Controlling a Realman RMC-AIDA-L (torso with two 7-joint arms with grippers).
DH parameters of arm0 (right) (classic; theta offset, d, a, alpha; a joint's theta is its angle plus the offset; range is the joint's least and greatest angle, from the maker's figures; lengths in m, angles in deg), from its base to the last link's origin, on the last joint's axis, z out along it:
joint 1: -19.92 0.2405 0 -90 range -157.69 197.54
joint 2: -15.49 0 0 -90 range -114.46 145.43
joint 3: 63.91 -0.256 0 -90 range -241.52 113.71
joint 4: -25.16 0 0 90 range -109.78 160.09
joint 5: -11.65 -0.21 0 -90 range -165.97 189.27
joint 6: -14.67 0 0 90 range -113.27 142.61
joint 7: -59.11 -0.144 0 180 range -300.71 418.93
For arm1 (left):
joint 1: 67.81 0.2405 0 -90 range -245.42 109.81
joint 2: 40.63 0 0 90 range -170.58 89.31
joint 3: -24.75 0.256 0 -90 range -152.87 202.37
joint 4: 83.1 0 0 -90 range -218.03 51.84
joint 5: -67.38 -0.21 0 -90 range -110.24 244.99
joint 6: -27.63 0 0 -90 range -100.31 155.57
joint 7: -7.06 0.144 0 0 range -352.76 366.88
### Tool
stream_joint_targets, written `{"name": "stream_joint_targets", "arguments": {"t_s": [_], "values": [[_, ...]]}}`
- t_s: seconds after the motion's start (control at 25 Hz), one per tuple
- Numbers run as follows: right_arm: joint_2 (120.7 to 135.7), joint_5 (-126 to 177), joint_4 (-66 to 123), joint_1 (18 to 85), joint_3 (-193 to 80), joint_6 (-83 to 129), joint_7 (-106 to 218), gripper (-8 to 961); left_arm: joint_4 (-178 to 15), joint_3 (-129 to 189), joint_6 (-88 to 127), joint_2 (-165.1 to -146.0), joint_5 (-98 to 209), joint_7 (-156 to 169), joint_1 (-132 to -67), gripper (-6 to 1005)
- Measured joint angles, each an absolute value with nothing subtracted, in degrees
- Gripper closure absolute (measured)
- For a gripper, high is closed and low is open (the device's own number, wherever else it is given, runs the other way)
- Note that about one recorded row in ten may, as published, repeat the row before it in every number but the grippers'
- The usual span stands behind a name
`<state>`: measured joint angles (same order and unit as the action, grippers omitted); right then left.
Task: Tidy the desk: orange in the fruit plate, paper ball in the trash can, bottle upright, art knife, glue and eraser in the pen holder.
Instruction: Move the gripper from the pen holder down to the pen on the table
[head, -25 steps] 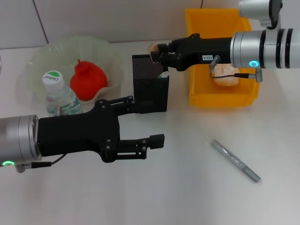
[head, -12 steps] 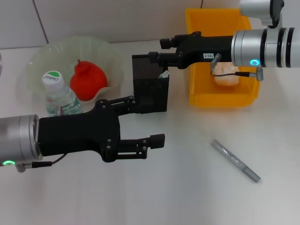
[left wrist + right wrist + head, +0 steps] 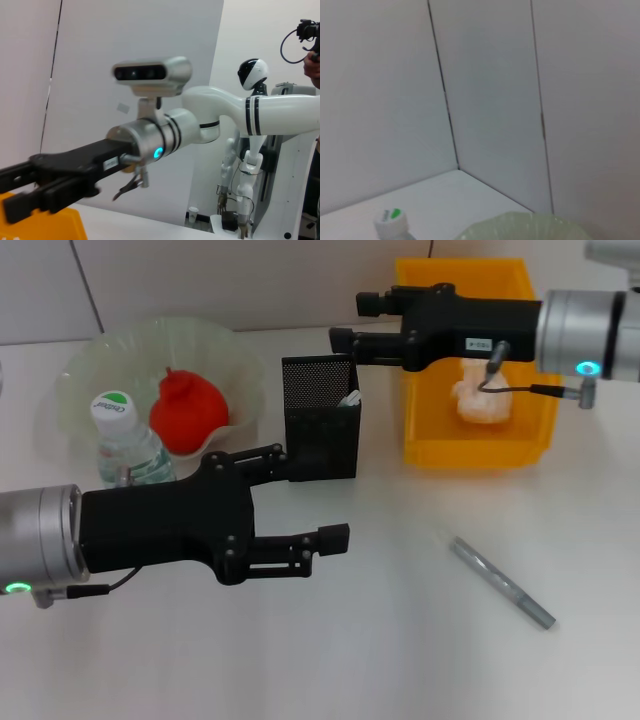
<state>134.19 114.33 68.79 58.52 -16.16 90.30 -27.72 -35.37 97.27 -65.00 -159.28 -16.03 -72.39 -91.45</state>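
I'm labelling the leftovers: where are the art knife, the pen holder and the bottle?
art knife [image 3: 501,582], head view, middle of its grey shaft.
pen holder [image 3: 322,445], head view, front mesh wall.
bottle [image 3: 112,408], head view, its white-and-green cap.

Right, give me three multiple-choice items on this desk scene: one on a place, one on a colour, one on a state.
1. Where does the art knife lie?
A. In the pen holder
B. On the desk, in front of the yellow bin
C. In the fruit plate

2. What colour is the bottle's cap?
A. White and green
B. Red
C. Black

3. How does the bottle stand?
A. On its side
B. Upside down
C. Upright

Answers:
1. B: it lies bare on the desk, nearer the robot than the yellow bin and apart from the pen holder.
2. A: the cap shows white with a green mark.
3. C: its cap points up beside the fruit plate.
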Motion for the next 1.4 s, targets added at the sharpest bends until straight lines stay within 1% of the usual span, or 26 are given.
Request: {"name": "stream_joint_targets", "arguments": {"t_s": [0.16,0.36,0.56,0.84,0.92,1.0,1.04,1.08,1.16,1.24,1.28,1.4], "values": [[134.30,113.38,74.16,55.45,-16.27,95.14,-29.41,294,-35.38,97.18,-64.94,-159.29,-16.03,-72.39,-91.53,197],[134.10,111.11,78.71,52.62,-16.27,101.20,-30.64,265,-35.38,97.15,-64.86,-159.28,-16.03,-72.39,-91.88,197],[134.35,109.94,83.57,49.54,-16.27,104.96,-30.81,265,-35.37,97.03,-64.82,-159.27,-16.03,-72.39,-91.98,197],[134.32,109.92,85.59,46.73,-16.27,106.60,-30.82,264,-35.14,96.43,-64.83,-159.03,-16.05,-72.39,-91.78,197],[134.32,109.93,86.71,45.68,-16.27,107.51,-30.82,264,-34.63,92.83,-65.30,-158.46,-16.50,-72.39,-90.38,197],[134.36,110.01,87.93,44.69,-16.27,108.48,-30.82,264,-34.63,92.83,-65.30,-158.46,-16.50,-72.39,-90.38,197],[134.37,110.03,88.46,44.19,-16.27,109.13,-30.82,264,-33.95,91.12,-65.79,-157.79,-16.52,-72.44,-89.16,197],[134.37,110.02,88.94,43.69,-16.27,109.85,-30.87,264,-33.95,91.12,-65.79,-157.79,-16.52,-72.44,-89.16,197],[134.38,110.06,89.87,42.78,-16.27,111.42,-31.43,264,-33.46,89.74,-67.06,-157.19,-16.58,-72.47,-88.17,197],[134.35,110.49,91.35,41.80,-16.27,112.81,-32.74,264,-33.46,89.74,-67.06,-157.19,-16.58,-72.47,-88.17,197],[134.34,110.81,92.29,41.24,-16.27,113.41,-33.64,264,-33.33,88.78,-67.86,-156.71,-16.64,-72.46,-87.32,197],[134.17,112.90,95.79,40.13,-16.32,115.57,-38.49,264,-33.33,88.37,-67.98,-156.46,-16.71,-72.42,-86.59,197]]}}
